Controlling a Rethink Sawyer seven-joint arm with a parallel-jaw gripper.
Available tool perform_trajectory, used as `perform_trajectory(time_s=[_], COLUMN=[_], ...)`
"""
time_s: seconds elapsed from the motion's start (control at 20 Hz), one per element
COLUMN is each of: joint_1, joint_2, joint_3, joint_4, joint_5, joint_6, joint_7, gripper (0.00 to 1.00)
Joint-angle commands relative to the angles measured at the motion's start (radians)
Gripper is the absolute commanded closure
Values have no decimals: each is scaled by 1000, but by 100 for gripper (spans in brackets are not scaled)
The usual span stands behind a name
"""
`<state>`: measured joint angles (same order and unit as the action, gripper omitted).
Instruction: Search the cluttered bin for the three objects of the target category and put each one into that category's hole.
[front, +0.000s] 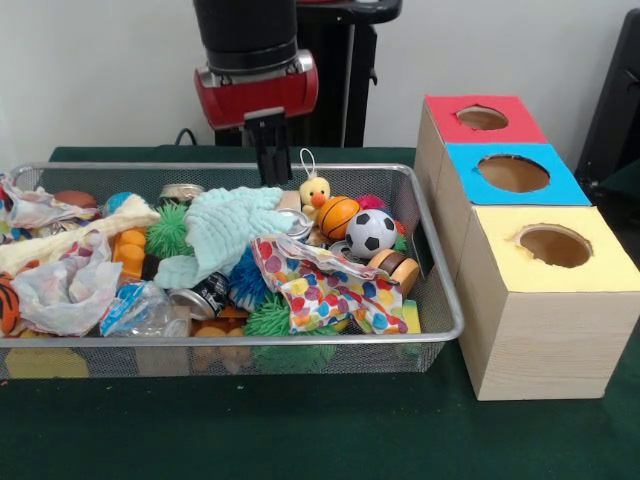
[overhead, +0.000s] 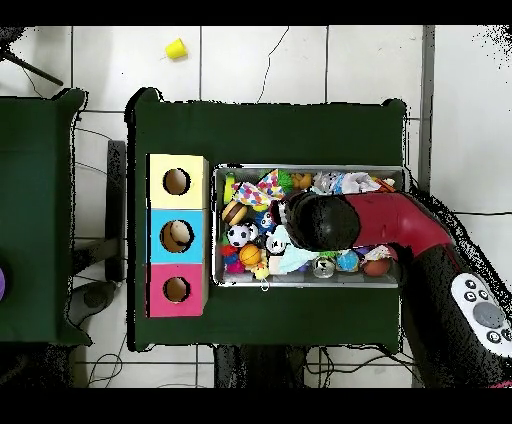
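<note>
Green-clothed table (front: 330, 430), white wall behind. Wire bin (front: 440, 265) at left-centre, packed: crumpled plastic bags at left edge, orange pieces, green spiky balls, mint knit cloth (front: 225, 232) mid-bin, cans, polka-dot cloth (front: 325, 285) near front rim. Toward right end: yellow duck plush (front: 315, 190), small basketball (front: 338, 216), soccer ball (front: 371, 232), likely the ball-type targets, clustered near right rim, unburied. Gripper (front: 270, 160) hanging over back rim of bin, beside duck; closed, nothing seen held. Right of bin, wooden box with three holes: red hole (front: 482, 118), blue hole (front: 513, 173), yellow hole (front: 554, 245); overhead view shows something already inside blue. Probably searching stage.
</note>
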<state>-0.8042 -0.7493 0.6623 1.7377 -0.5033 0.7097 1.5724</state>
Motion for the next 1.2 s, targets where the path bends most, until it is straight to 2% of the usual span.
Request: perform_trajectory(time_s=[0.05, 0.25, 0.65, 1.2], joint_1=[-6, -11, -15, -23], joint_2=[-100, -126, -149, -134], joint_3=[76, 100, 93, 95], joint_4=[75, 97, 88, 79], joint_5=[39, 57, 37, 24], joint_6=[71, 43, 48, 40], joint_7=[-112, -106, -117, -126], gripper=[100, 100, 100, 100])
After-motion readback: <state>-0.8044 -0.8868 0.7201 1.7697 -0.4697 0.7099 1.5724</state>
